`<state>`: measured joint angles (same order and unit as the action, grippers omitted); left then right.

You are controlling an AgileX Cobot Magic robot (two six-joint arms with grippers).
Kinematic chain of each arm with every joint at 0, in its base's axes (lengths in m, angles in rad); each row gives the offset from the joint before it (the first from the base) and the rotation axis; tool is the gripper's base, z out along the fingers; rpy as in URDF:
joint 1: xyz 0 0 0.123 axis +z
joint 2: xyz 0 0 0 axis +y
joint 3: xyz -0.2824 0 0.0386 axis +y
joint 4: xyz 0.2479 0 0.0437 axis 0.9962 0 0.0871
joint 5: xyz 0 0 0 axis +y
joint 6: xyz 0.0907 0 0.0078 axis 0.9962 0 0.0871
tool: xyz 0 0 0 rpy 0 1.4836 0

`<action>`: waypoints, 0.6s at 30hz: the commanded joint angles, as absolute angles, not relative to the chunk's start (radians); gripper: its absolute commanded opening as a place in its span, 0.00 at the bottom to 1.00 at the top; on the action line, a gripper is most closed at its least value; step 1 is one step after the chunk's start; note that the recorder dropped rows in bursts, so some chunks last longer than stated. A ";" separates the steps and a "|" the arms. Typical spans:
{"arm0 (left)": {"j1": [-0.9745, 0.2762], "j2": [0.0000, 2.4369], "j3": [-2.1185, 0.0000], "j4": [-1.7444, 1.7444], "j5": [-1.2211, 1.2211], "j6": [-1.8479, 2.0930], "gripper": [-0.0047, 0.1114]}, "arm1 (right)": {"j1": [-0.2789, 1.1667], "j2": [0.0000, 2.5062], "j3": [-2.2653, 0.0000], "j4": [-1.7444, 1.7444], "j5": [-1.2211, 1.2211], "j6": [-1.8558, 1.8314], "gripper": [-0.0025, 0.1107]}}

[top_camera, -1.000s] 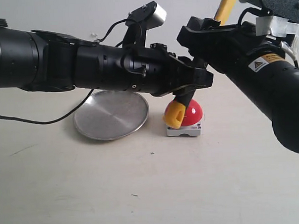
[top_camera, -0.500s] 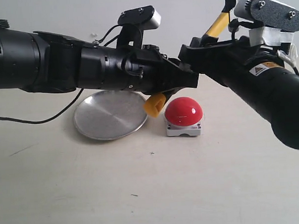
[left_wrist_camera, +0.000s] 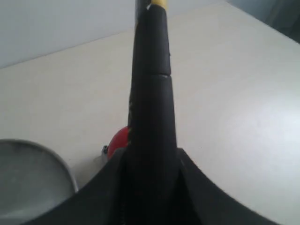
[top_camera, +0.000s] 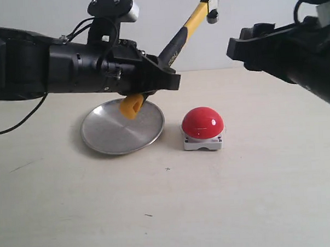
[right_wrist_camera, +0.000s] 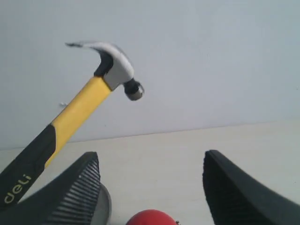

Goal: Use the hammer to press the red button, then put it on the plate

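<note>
My left gripper (top_camera: 162, 79) is shut on the black grip of the hammer (top_camera: 177, 38), which slants up to the right. Its steel head (top_camera: 209, 1) is high near the top edge, and its yellow butt end (top_camera: 130, 106) hangs just above the plate (top_camera: 108, 138). The left wrist view shows the gripper (left_wrist_camera: 151, 157) clamped on the handle (left_wrist_camera: 150, 93). The red button (top_camera: 202, 123) sits on the table right of the plate, untouched. My right gripper (top_camera: 244, 45) hovers open and empty above and right of the button; between its fingers (right_wrist_camera: 79, 187) I see the button (right_wrist_camera: 151, 218) and hammer (right_wrist_camera: 79, 110).
The beige tabletop (top_camera: 174, 210) stretches in front of the plate and button. A pale wall (top_camera: 150, 25) rises behind the table. A black cable (top_camera: 22, 121) droops from the left arm toward the table.
The left arm has pulled back to the left with the hammer, carrying its butt end from the button to above the plate. The right gripper has drawn away to the right, clear of the handle.
</note>
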<state>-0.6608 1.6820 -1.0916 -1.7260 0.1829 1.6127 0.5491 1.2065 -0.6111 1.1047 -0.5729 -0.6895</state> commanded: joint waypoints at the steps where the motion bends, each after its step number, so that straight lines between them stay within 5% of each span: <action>1: -0.660 1.590 -0.997 -1.744 0.173 1.648 0.04 | 0.547 1.067 -0.525 1.113 -0.523 -0.724 0.50; 12: -0.664 1.392 -0.768 -1.744 0.212 1.682 0.04 | 0.547 0.716 -0.236 1.089 -0.502 -0.744 0.03; 18: -0.700 1.344 -0.659 -1.744 0.221 1.703 0.04 | 0.547 0.587 -0.130 1.089 -0.502 -0.744 0.02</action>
